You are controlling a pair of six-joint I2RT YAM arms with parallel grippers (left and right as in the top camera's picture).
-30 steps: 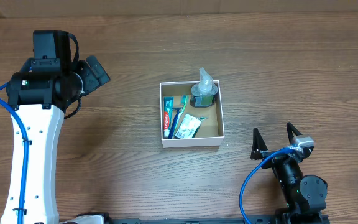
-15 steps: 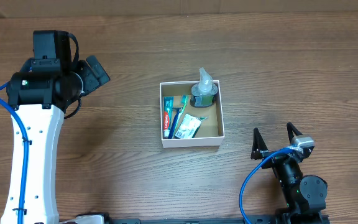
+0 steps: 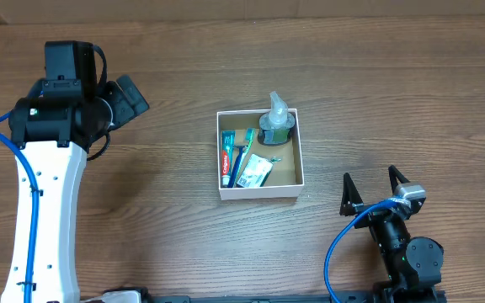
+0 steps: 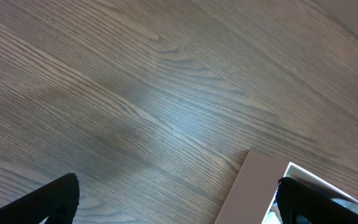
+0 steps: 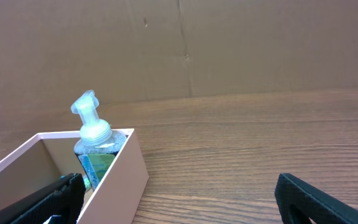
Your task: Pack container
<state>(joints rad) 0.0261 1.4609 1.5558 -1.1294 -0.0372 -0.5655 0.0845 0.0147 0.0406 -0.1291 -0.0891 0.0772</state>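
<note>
Apparently I am looking at the tail end of packing: the container (image 3: pixel 260 191) is sitting near the middle of the table (image 3: pixel 377 84), and the overhead view is showing me nothing loose outside it to fetch. Both arms are hanging well clear of it. The left gripper (image 4: pixel 178 180) is hovering off to the container's left with its fingers spread wide and nothing between them, only a corner of the box creeping into its wrist view. The right gripper (image 3: pixel 369 173) is waiting near the table's front edge, to the container's right, likewise gaping wide and carrying nothing. I am judging that the next move calls for a check of the load, not another pick, unless an item is lying out of frame. The container is looking shallow and square, white-walled, brown inside, lidless. A pump bottle (image 3: pixel 276 124) is standing upright in its far right corner, nozzle poking above the rim. A toothpaste tube (image 3: pixel 225 157) and a toothbrush (image 3: pixel 241 156) are lying side by side along the left wall, with a small packet (image 3: pixel 258 172) just beside them.
</note>
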